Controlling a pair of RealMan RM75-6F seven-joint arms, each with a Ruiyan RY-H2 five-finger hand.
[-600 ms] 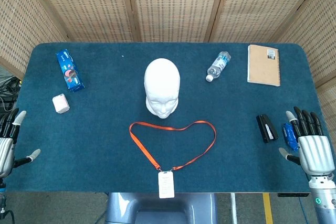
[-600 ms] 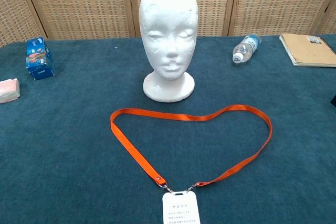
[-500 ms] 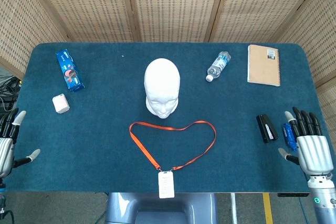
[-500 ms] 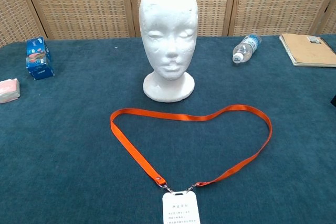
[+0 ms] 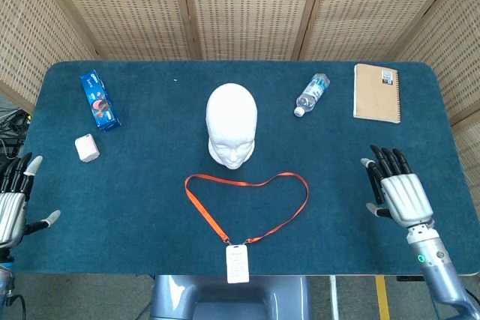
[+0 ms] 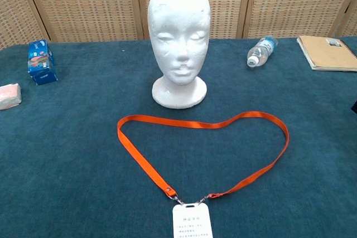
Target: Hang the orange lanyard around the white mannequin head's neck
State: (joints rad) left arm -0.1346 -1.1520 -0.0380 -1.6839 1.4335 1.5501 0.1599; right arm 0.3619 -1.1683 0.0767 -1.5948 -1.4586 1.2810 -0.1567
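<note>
The white mannequin head point(image 5: 232, 125) point(image 6: 178, 37) stands upright mid-table, facing me. The orange lanyard point(image 5: 247, 185) point(image 6: 206, 124) lies flat in a loop just in front of it, its white badge card point(image 5: 237, 264) point(image 6: 191, 221) at the near table edge. My right hand point(image 5: 400, 194) hovers open over the right side of the table, well right of the loop, fingers spread. My left hand point(image 5: 13, 207) stays open at the far left edge, holding nothing. Neither hand shows in the chest view.
A blue packet point(image 5: 99, 100) and a pink block point(image 5: 86, 148) lie at the left. A water bottle point(image 5: 311, 94) and a brown notebook point(image 5: 376, 92) lie at the back right. A woven screen stands behind the table.
My right hand has moved left over the table, now covering the black and blue items that lay beside it. The left hand shifted slightly. Lanyard and head are unmoved.
</note>
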